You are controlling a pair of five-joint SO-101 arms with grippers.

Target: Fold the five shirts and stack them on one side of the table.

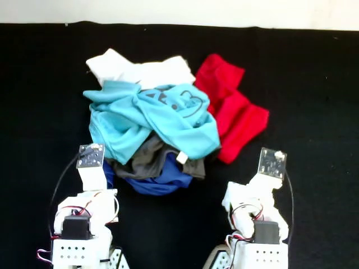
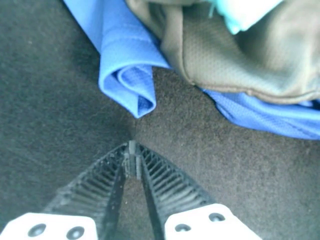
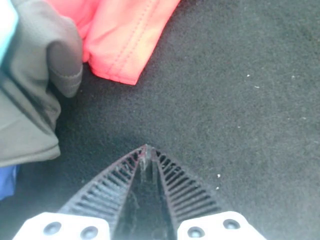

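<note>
Several crumpled shirts lie heaped mid-table: a white shirt [image 1: 143, 70] at the back, a turquoise shirt [image 1: 151, 115] on top, a grey shirt [image 1: 148, 157] and a blue shirt [image 1: 160, 182] beneath it, and a red shirt [image 1: 233, 112] to the right. My left gripper [image 2: 132, 148] is shut and holds nothing, its tips just short of a rolled edge of the blue shirt [image 2: 125, 75], with the grey shirt [image 2: 240, 55] behind. My right gripper [image 3: 146, 149] is shut with nothing in it, over bare cloth near the red shirt [image 3: 125, 35] and the grey shirt [image 3: 35, 95].
The black table covering [image 1: 314, 84] spreads wide on both sides of the heap. Both arm bases [image 1: 84, 224] [image 1: 258, 224] sit at the near edge. A white wall strip [image 1: 179, 11] borders the far edge.
</note>
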